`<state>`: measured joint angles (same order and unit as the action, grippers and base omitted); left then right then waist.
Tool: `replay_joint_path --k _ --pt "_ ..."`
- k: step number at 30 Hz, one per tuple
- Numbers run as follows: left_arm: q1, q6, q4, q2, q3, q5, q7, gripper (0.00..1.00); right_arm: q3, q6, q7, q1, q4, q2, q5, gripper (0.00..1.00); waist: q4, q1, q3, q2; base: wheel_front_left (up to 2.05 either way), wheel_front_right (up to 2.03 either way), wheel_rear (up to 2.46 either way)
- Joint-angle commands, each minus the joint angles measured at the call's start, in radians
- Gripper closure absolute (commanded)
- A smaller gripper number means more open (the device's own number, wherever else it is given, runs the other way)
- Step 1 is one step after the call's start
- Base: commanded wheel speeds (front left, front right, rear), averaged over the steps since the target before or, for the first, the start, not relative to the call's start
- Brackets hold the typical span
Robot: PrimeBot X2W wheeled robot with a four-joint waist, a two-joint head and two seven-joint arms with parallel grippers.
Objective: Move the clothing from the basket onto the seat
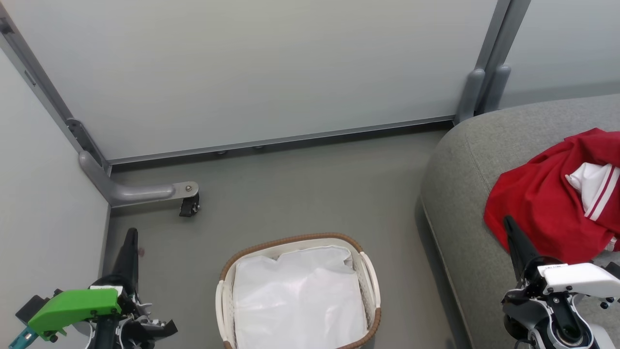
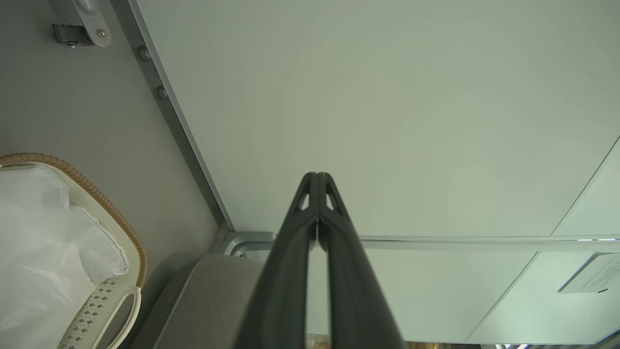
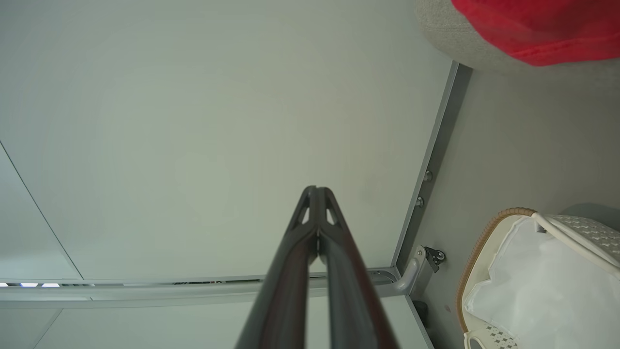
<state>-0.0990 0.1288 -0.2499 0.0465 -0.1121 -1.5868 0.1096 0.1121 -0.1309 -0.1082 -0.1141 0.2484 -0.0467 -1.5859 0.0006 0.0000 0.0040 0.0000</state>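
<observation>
The basket (image 1: 370, 271), white with a brown woven rim, stands on the floor at the bottom centre of the head view; only its white liner shows inside. A crumpled red garment with white trim (image 1: 547, 198) lies on the grey seat (image 1: 460, 194) at the right. My left gripper (image 1: 131, 237) is shut with nothing in it, raised left of the basket. My right gripper (image 1: 509, 225) is shut and empty, just in front of the red clothing's near edge. In the wrist views the left gripper (image 2: 317, 175) and the right gripper (image 3: 317, 189) have their tips pressed together, and the basket (image 2: 97, 194) (image 3: 484, 242) sits off to the side.
Pale partition panels (image 1: 242, 72) with grey metal frames wall in the back and left. A grey frame foot with a small caster (image 1: 189, 206) juts onto the floor at the left. Grey floor (image 1: 300, 194) lies between basket, panels and sofa.
</observation>
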Motion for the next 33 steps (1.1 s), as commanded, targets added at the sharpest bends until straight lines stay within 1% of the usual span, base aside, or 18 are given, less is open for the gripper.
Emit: replay_joint_path --k 1,33 --pt "-0.017 0.003 0.007 0.007 -0.004 -0.024 0.006 1.0 0.004 0.0 -0.008 0.011 -0.006 -0.006 -0.022 1.0 0.0 0.0 0.0 0.0 0.0 0.0 0.0" --pt "-0.015 0.004 0.007 0.007 -0.004 -0.028 0.009 1.0 0.004 0.0 -0.009 0.011 -0.006 -0.006 -0.029 1.0 -0.001 0.0 -0.001 0.0 0.0 0.0 0.0"
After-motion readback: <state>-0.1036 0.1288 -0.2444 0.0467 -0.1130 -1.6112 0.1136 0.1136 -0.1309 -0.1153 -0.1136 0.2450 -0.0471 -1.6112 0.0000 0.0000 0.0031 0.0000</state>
